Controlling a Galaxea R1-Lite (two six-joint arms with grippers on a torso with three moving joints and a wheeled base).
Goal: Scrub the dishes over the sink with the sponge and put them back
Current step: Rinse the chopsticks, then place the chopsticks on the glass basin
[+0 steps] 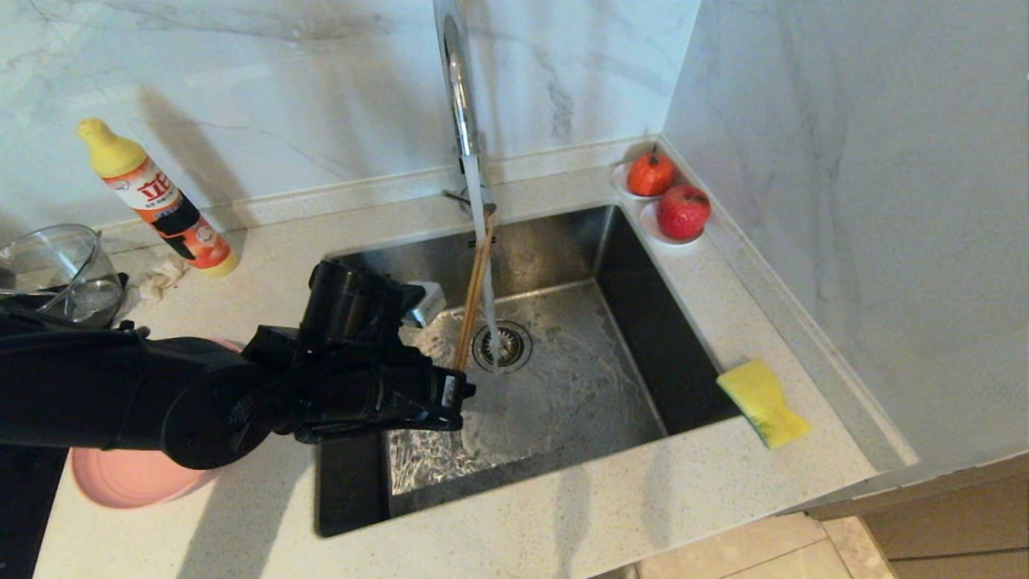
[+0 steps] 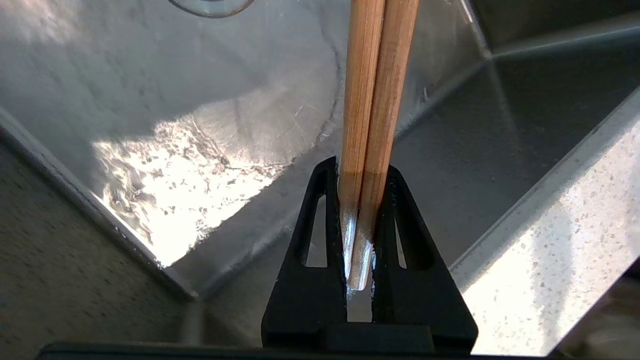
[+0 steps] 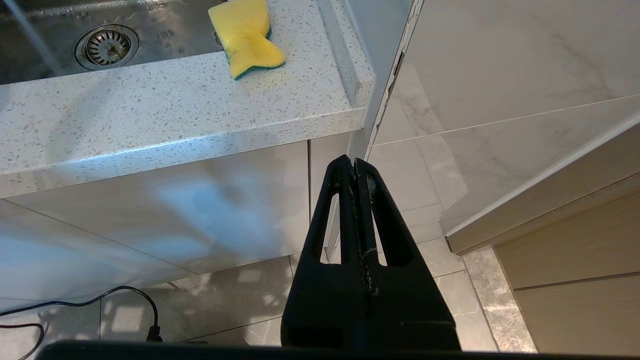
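Note:
My left gripper [image 1: 454, 390] reaches over the sink [image 1: 579, 386] and is shut on the ends of a pair of wooden chopsticks [image 1: 474, 281]. The sticks slant up into the water stream [image 1: 480, 205] falling from the chrome faucet [image 1: 458, 88]. In the left wrist view the chopsticks [image 2: 372, 100] sit side by side between the black fingers [image 2: 320, 210] above the wet basin [image 2: 200, 125]. A pink plate [image 1: 129, 478] lies on the counter, mostly under my left arm. The yellow sponge [image 1: 764, 402] [image 3: 247, 37] rests on the counter right of the sink. My right gripper [image 3: 354, 160] hangs shut beyond the counter edge.
A detergent bottle [image 1: 157, 201] and a clear glass bowl [image 1: 56, 269] stand at the back left. Two red fruits on white saucers [image 1: 667, 197] fill the back right corner. Water pools around the drain [image 1: 501, 346]. A marble wall rises close on the right.

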